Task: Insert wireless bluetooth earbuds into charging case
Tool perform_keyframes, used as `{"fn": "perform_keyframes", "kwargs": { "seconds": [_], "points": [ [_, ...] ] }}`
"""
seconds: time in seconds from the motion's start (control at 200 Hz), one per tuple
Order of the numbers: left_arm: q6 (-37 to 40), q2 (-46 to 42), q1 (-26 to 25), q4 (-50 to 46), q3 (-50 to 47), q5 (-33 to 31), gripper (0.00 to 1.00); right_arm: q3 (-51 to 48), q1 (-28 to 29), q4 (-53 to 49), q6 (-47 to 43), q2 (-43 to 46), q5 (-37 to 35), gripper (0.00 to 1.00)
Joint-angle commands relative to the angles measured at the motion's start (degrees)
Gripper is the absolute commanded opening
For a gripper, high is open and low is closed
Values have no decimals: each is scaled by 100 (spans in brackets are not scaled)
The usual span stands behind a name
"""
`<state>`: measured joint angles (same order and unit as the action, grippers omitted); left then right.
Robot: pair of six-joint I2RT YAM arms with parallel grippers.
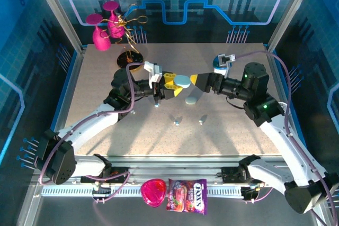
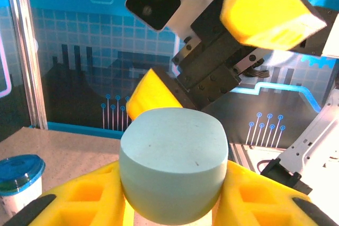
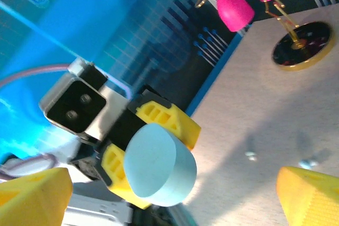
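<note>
Small light-blue pebble-shaped plastic charging case [image 1: 181, 81] aloft over desk [image 1: 238, 130] centre, clamped in left gripper [image 1: 174, 82] jaws; lid looks shut. Right gripper [image 1: 194, 80] jaws spread wide, just beside case, holding nothing. Four tiny pale earbuds [image 1: 176, 122] lie on desk below. Nothing inserted; opening and both insertions remain.

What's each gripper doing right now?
Left gripper: closed, holding the case.
Right gripper: open, holding nothing.
</note>
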<state>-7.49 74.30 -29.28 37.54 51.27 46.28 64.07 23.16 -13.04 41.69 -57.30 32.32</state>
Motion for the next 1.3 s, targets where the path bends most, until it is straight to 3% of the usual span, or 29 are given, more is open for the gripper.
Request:
{"fn": "perform_keyframes", "kwargs": {
  "seconds": [0.0, 0.24, 0.916, 1.181, 1.296],
  "points": [
    [-231, -172, 21, -270, 10, -47, 30, 530, 363, -1342, -1803, -85, -533, 99],
    [-295, -206, 24, -414, 112, -36, 31, 923, 854, -1770, -2481, -373, -1014, 100],
    [-160, -372, 15, -665, 121, 197, 31, 1226, 841, -1754, -2359, -615, -2009, 99],
    [-298, -399, 13, -770, 165, 106, 32, 1205, 864, -1829, -2803, -572, -1211, 99],
    [-439, -360, 17, -757, 207, 85, 32, 1230, 875, -2125, -2995, -621, -1348, 100]
  ]
}}
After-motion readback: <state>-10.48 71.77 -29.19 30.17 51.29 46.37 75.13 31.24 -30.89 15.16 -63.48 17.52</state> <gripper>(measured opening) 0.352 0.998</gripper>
